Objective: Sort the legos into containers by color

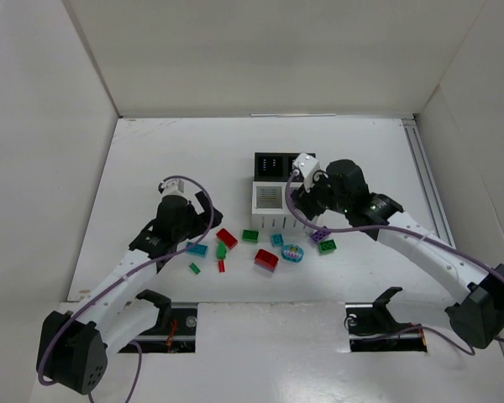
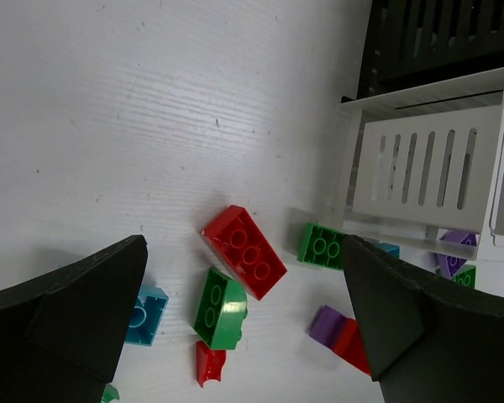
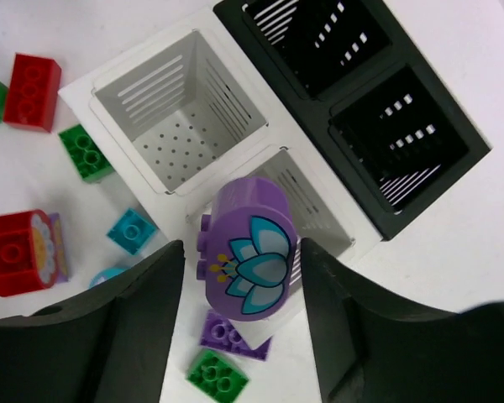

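My right gripper point(image 3: 239, 277) is open above the right white slotted bin point(image 3: 323, 220). A purple oval piece with a teal flower point(image 3: 248, 243) sits between the fingers with a small gap on each side, over that bin's near corner. My left gripper point(image 2: 244, 277) is open and empty above a red brick point(image 2: 245, 250), a green brick point(image 2: 223, 306) and a small red piece point(image 2: 208, 363). A teal brick point(image 2: 144, 315) lies by its left finger. In the top view the left gripper point(image 1: 203, 220) is left of the pile and the right gripper point(image 1: 301, 189) is over the bins.
An empty white bin point(image 3: 164, 84) and two black bins point(image 3: 319, 34) point(image 3: 403, 126) stand together. Loose on the table are a purple brick point(image 3: 227, 336), green bricks point(image 3: 217, 376) point(image 3: 86, 151), a teal brick point(image 3: 132, 231), red bricks point(image 3: 32, 80) point(image 3: 13, 252) and a teal oval point(image 1: 293, 253).
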{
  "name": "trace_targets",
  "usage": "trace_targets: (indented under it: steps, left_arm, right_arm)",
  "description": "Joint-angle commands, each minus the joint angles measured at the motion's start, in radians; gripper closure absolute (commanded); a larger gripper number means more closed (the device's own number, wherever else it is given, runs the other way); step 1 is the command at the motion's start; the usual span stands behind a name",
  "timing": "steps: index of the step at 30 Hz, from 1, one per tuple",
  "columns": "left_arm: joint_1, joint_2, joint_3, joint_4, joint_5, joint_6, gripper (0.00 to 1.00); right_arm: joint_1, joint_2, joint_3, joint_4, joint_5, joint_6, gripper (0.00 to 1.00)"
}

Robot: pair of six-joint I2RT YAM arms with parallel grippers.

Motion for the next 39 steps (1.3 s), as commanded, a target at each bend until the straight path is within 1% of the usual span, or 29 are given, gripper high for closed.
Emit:
trace_targets:
  steps: [1, 2, 3, 5, 8, 13, 17, 19, 22, 23, 25, 26, 29, 30, 32, 33, 34, 35, 37, 39]
  left_arm:
    - [-0.025, -0.020, -0.004, -0.021, -0.045, -0.036, 0.00]
    - [-0.054, -0.010, 0.005, -0.044, -0.068, -0.045, 0.00]
    - [-0.055, -0.010, 0.005, -0.044, -0.068, -0.045, 0.00]
    - [-0.064, 0.015, 0.017, -0.055, -0.087, -0.056, 0.00]
    - [-0.093, 0.027, 0.037, -0.067, -0.099, -0.067, 0.00]
    - [-0.156, 0.036, 0.048, -0.067, -0.121, -0.058, 0.00]
    - [-0.197, 0.046, 0.066, -0.055, -0.121, -0.030, 0.00]
    - [-0.207, 0.046, 0.066, -0.032, -0.108, -0.016, 0.00]
    - [-0.207, 0.046, 0.066, -0.023, -0.108, -0.007, 0.00]
    - [-0.207, 0.046, 0.066, -0.023, -0.096, -0.007, 0.00]
    - [-0.207, 0.046, 0.066, -0.013, -0.096, 0.004, 0.00]
    - [-0.207, 0.046, 0.066, -0.013, -0.084, 0.004, 0.00]
    - [-0.207, 0.046, 0.066, -0.013, -0.084, 0.013, 0.00]
    - [-0.207, 0.046, 0.066, -0.013, -0.084, 0.013, 0.00]
    - [-0.207, 0.046, 0.066, -0.013, -0.084, 0.013, 0.00]
    - [-0.207, 0.046, 0.066, -0.004, -0.084, 0.013, 0.00]
    - [-0.207, 0.046, 0.066, -0.004, -0.084, 0.022, 0.00]
    - [-0.207, 0.046, 0.066, -0.004, -0.084, 0.022, 0.00]
    - [-0.207, 0.046, 0.066, -0.004, -0.084, 0.022, 0.00]
    - [-0.207, 0.046, 0.066, -0.004, -0.084, 0.022, 0.00]
  right_arm:
    - [0.010, -0.023, 0.052, 0.066, -0.005, -0.014, 0.35]
    - [0.010, -0.057, 0.043, 0.066, 0.006, -0.014, 0.26]
    - [0.010, -0.057, 0.043, 0.066, 0.006, -0.014, 0.26]
    - [0.010, -0.073, 0.032, 0.066, 0.006, -0.014, 0.20]
    - [0.010, -0.111, 0.032, 0.032, 0.027, -0.014, 0.19]
    - [0.010, -0.194, 0.006, -0.083, 0.173, 0.038, 0.18]
    - [-0.061, -0.309, -0.078, -0.187, 0.216, 0.098, 0.13]
    - [-0.094, -0.382, -0.155, -0.209, 0.216, 0.144, 0.10]
    - [-0.160, -0.454, -0.266, -0.227, 0.207, 0.218, 0.10]
    - [-0.178, -0.464, -0.292, -0.215, 0.182, 0.232, 0.15]
    - [-0.235, -0.464, -0.347, -0.169, 0.141, 0.241, 0.22]
    - [-0.253, -0.449, -0.358, -0.154, 0.110, 0.241, 0.28]
    - [-0.327, -0.366, -0.367, -0.094, 0.064, 0.241, 0.36]
    - [-0.344, -0.338, -0.367, -0.074, 0.015, 0.241, 0.40]
    - [-0.387, -0.253, -0.367, 0.008, -0.049, 0.204, 0.42]
    - [-0.397, -0.222, -0.367, 0.032, -0.115, 0.204, 0.47]
    - [-0.408, -0.156, -0.367, 0.077, -0.149, 0.180, 0.50]
    - [-0.420, -0.124, -0.356, 0.091, -0.181, 0.169, 0.51]
    - [-0.421, -0.064, -0.346, 0.116, -0.244, 0.149, 0.51]
    - [-0.421, 0.007, -0.336, 0.141, -0.267, 0.131, 0.51]
